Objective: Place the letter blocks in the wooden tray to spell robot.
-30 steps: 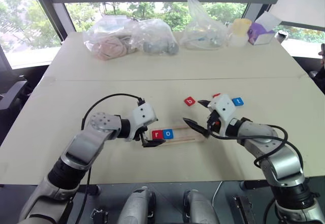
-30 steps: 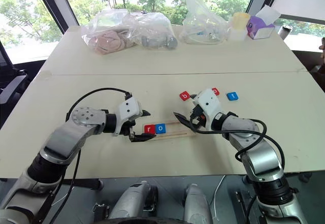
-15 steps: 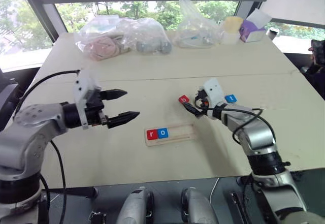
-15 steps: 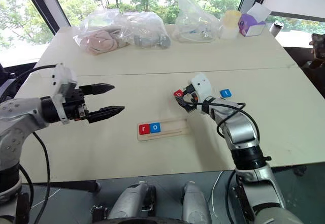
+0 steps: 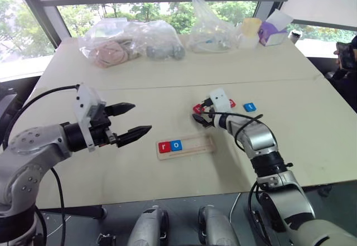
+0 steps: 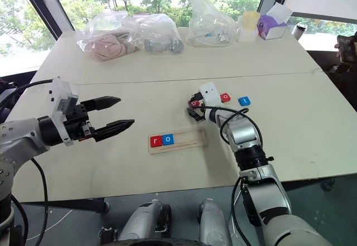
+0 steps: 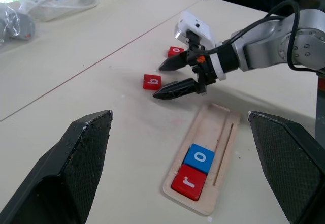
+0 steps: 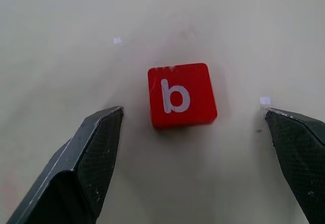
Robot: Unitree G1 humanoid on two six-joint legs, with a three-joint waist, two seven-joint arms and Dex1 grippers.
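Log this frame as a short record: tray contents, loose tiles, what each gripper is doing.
tray: wooden tray holds red r then blue o at one end; rest empty
loose tiles: red b, red o, blue t on the table
right gripper: open, fingers either side of b, not touching
left gripper: open, empty, raised off the table

Clear plastic bags [image 5: 134,41], a yellow cup [image 5: 249,31] and a purple box [image 5: 271,32] line the table's [image 5: 312,129] far edge.

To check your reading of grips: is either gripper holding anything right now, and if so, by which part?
Nothing is held. The right gripper is open around the red b block without touching it; the left gripper is open in the air.
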